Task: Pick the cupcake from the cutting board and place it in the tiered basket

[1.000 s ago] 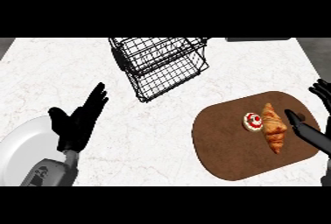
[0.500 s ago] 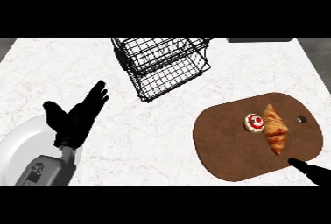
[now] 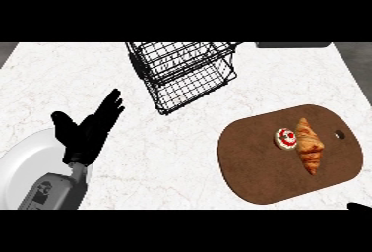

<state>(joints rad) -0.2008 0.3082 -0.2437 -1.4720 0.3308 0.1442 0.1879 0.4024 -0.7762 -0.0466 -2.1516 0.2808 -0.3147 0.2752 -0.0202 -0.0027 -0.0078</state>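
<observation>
A black left hand (image 3: 85, 132) with slender, tapering fingers and a thick thumb, matte and without markings. It joins a narrow grey wrist, which widens into a light grey forearm (image 3: 51, 192) with a smooth, rounded shell. A small dark mark, too small to read, sits on the forearm's upper face. At the lower right corner, a small black tip of the right hand (image 3: 361, 206) shows.

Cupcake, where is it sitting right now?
In the head view the cupcake sits on the brown cutting board at the right of the counter, right beside the croissant on its left side, with the wire tiered basket farther up and left.
</observation>
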